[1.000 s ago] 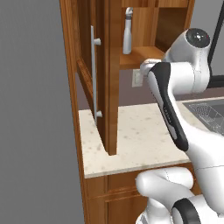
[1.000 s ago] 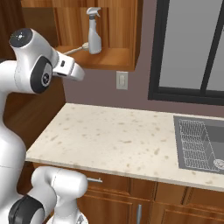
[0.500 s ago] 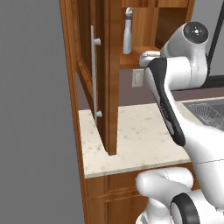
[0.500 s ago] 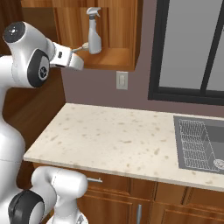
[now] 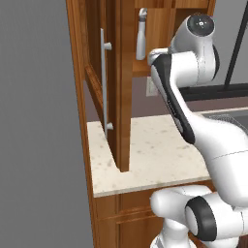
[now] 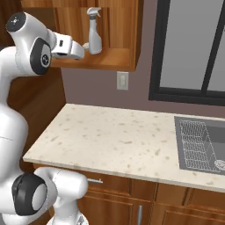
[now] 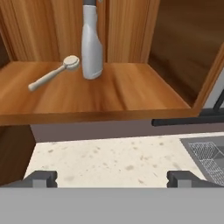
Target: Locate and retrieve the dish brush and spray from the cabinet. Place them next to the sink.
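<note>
Spray bottle [image 7: 92, 46] stands upright on the wooden shelf [image 7: 113, 94] of the open cabinet [image 5: 123, 82], a dish brush [image 7: 54, 73] lying just beside it. Gripper [image 7: 111, 178] fingers spread wide, empty. Below: speckled beige counter [image 6: 118, 140], sink [image 6: 204, 143], dark-framed window [image 6: 189, 48].

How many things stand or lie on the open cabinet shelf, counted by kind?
Spray bottle: 1
Dish brush: 1
Total: 2
</note>
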